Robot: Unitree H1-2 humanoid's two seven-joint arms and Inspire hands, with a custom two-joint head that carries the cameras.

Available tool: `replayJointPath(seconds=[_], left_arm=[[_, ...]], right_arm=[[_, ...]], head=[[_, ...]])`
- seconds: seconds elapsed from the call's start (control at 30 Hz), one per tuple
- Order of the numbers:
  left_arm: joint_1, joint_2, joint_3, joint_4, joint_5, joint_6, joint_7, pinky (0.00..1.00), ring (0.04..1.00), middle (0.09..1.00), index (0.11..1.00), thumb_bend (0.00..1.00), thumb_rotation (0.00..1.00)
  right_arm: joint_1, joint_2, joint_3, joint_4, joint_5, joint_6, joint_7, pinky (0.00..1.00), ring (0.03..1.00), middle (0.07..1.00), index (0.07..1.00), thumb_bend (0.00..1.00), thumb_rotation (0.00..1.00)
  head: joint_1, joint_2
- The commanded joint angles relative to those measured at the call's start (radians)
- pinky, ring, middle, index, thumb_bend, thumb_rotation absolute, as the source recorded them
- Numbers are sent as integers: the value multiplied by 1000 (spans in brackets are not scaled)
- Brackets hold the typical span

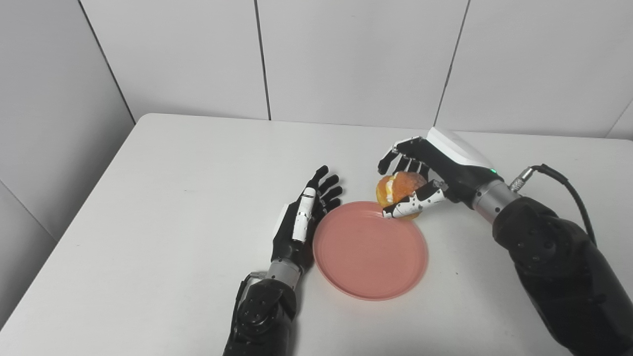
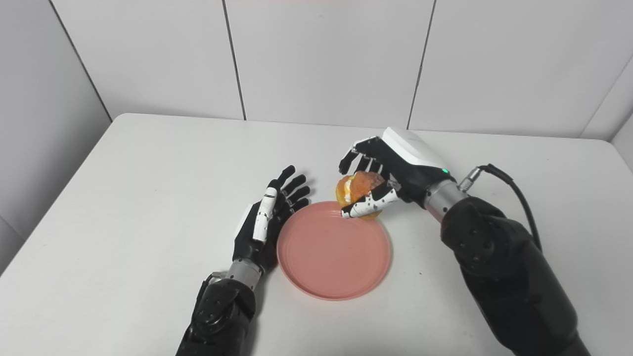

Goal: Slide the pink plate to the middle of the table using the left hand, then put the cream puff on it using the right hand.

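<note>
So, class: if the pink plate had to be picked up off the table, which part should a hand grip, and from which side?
Probably the pink plate by its raised rim at the near right. It lies flat, so only the rim offers a hold. The left hand lines its left edge, and the right hand holds the cream puff over the far edge.

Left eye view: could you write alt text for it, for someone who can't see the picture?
A robot's right hand holds a golden cream puff above the far rim of a round pink plate on a white table. Its left hand, fingers straight and apart, lies against the plate's left edge.
</note>
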Motion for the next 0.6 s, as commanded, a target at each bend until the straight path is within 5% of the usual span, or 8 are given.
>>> replayJointPath(seconds=[0.0, 0.57], left_arm=[[31, -10, -3, 52, 14, 70, 27, 878, 881, 898, 905, 408, 1000], [29, -15, 2, 37, 25, 72, 26, 869, 882, 897, 894, 415, 1000]], right_arm=[[-27, 11, 3, -11, -21, -39, -10, 283, 363, 424, 542, 515, 0], [-4, 94, 96, 111, -72, -83, -10, 268, 342, 475, 489, 525, 0]], head=[[4, 3], [-26, 25]])
